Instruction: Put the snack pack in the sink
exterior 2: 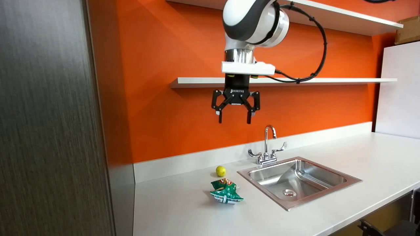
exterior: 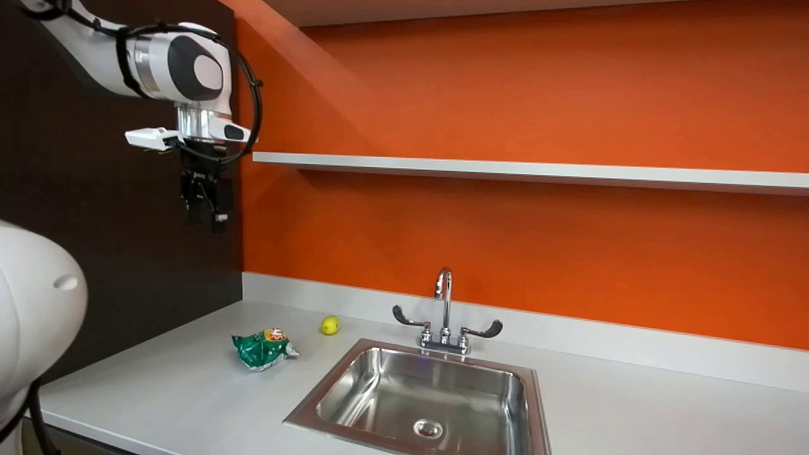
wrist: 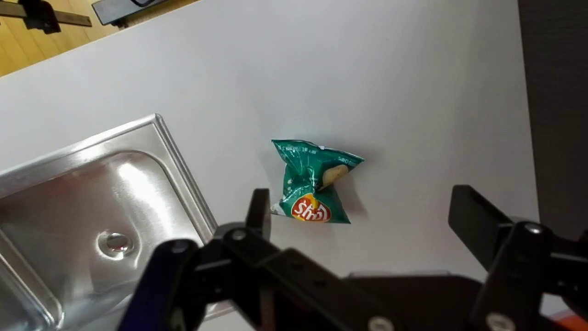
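Note:
The snack pack is a crumpled green Lay's bag (exterior: 258,349), lying on the white counter in both exterior views (exterior 2: 225,193). It also shows in the wrist view (wrist: 303,177), near the middle. The steel sink (exterior: 385,395) is set into the counter beside the bag, with a bare basin and a drain. The sink also shows in an exterior view (exterior 2: 292,182) and at the left of the wrist view (wrist: 151,197). My gripper (exterior 2: 234,122) is open and empty, high above the counter and well above the bag. Its fingers are wide apart in the wrist view (wrist: 360,202).
A yellow lemon (exterior: 330,325) sits on the counter behind the bag, near the backsplash. A faucet with two lever handles (exterior 2: 267,149) stands at the sink's back edge. A white shelf (exterior: 505,169) runs along the orange wall. A dark panel (exterior: 126,240) borders the counter's end.

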Controlling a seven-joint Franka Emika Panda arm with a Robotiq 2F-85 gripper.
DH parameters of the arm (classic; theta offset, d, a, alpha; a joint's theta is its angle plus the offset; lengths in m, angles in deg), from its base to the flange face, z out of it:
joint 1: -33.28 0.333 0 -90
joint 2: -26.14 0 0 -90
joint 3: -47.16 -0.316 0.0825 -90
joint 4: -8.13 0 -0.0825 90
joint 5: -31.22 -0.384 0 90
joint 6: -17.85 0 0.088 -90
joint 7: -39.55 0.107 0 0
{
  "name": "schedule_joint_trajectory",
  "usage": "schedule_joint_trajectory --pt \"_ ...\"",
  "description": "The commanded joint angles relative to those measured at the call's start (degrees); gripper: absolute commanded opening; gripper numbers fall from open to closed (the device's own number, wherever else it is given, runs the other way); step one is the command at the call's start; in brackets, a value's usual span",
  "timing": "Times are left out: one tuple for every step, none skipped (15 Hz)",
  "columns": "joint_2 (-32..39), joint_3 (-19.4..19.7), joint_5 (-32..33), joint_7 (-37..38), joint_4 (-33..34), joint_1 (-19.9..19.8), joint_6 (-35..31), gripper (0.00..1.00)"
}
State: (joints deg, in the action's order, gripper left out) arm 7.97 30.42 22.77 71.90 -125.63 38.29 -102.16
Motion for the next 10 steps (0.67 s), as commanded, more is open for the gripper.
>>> schedule_joint_trajectory --pt "5.7 0.7 2.0 0.4 -0.5 0.2 -5.0 1.0" --pt "7.5 1.0 2.2 0.3 -0.7 0.3 -6.7 1.0" --pt "9.0 1.3 2.6 0.4 -0.9 0.4 -8.1 1.0" --pt "10.7 1.7 2.9 0.3 -0.9 0.5 -9.7 1.0" --pt "12.2 2.0 3.1 0.2 -0.9 0.6 -10.8 1.0" --pt "14.0 2.4 3.4 0.2 -0.8 0.8 -12.1 1.0" --pt "15.6 2.8 3.7 0.1 -0.6 1.0 -13.3 1.0" --pt "17.0 3.2 3.8 0.0 -0.4 1.2 -14.3 1.0" --pt "18.6 3.5 4.2 0.1 -0.2 1.4 -15.4 1.0" --pt "20.0 3.9 4.5 0.1 0.0 1.7 -16.3 1.0"
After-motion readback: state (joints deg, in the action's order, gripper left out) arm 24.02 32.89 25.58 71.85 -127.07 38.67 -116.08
